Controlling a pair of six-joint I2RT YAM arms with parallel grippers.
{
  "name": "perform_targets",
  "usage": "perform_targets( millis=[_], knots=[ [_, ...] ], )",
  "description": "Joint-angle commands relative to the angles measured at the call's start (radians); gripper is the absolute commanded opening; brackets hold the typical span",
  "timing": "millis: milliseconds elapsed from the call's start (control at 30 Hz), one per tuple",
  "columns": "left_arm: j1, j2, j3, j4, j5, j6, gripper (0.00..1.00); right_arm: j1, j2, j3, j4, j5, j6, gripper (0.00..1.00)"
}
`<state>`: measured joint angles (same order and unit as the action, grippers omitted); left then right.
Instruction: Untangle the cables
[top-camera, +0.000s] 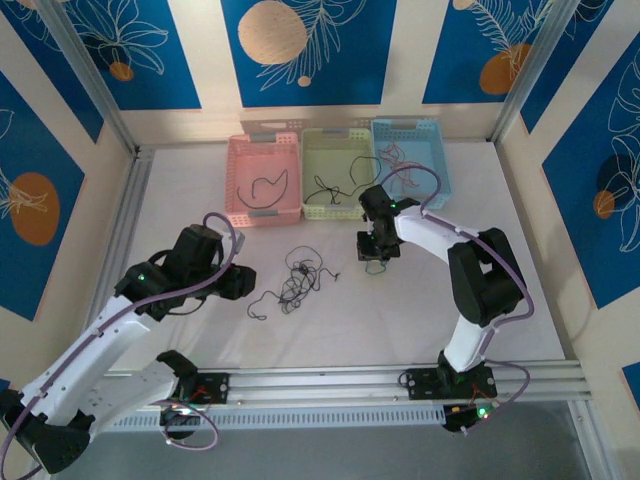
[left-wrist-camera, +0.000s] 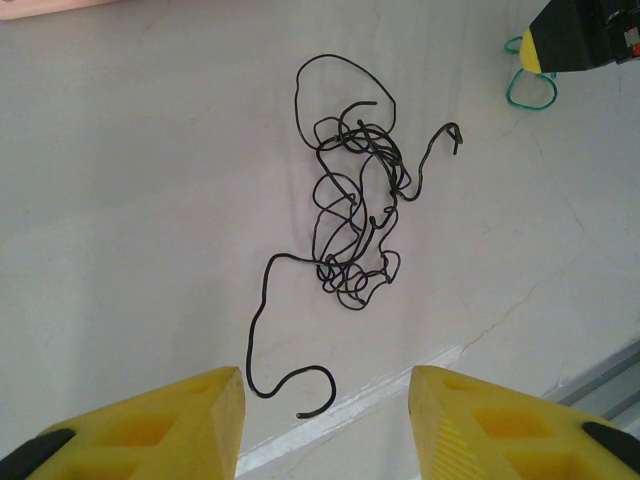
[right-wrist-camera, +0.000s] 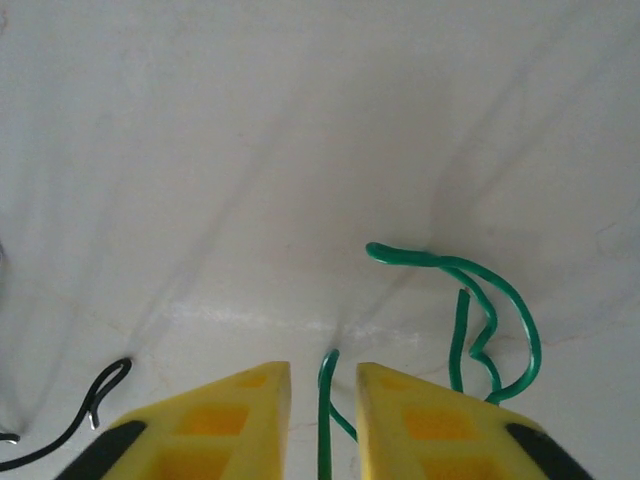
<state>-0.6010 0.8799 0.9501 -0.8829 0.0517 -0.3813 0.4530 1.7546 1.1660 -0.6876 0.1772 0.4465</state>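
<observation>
A knotted clump of thin black cables lies mid-table, one loose tail curling toward my left gripper. That gripper hovers just left of the clump, open and holding nothing. A separate green cable lies to the right of the clump. My right gripper is down over it. Its jaws are narrowed around one upright green strand, with a thin gap showing on each side. A black cable end lies to the left of the right gripper.
Three baskets stand in a row at the back: pink, pale yellow-green and blue. The pink one holds a black wire, as does the yellow-green one. An aluminium rail runs along the near edge.
</observation>
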Motion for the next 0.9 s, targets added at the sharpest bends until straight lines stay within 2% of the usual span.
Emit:
perform_targets(
  millis=[0,200,400,600,867],
  knots=[
    [0.014,-0.009,-0.008,-0.007,0.008,0.028,0.48,0.014,0.006,0.031,-0.032,0.004,-0.007,0.18],
    [0.014,-0.010,-0.008,-0.007,0.007,0.028,0.48,0.018,-0.042,0.029,-0.033,0.016,-0.009,0.00],
    [0.014,-0.007,-0.009,-0.007,0.005,0.028,0.48,0.014,-0.193,0.035,0.000,-0.024,-0.025,0.00],
    [0.014,-0.006,-0.008,-0.007,0.005,0.028,0.48,-0.032,-0.340,0.068,0.025,-0.089,-0.021,0.00],
    [0.017,-0.003,-0.008,-0.005,0.013,0.030,0.48,-0.109,-0.438,0.061,0.048,-0.158,0.013,0.00]
  ],
)
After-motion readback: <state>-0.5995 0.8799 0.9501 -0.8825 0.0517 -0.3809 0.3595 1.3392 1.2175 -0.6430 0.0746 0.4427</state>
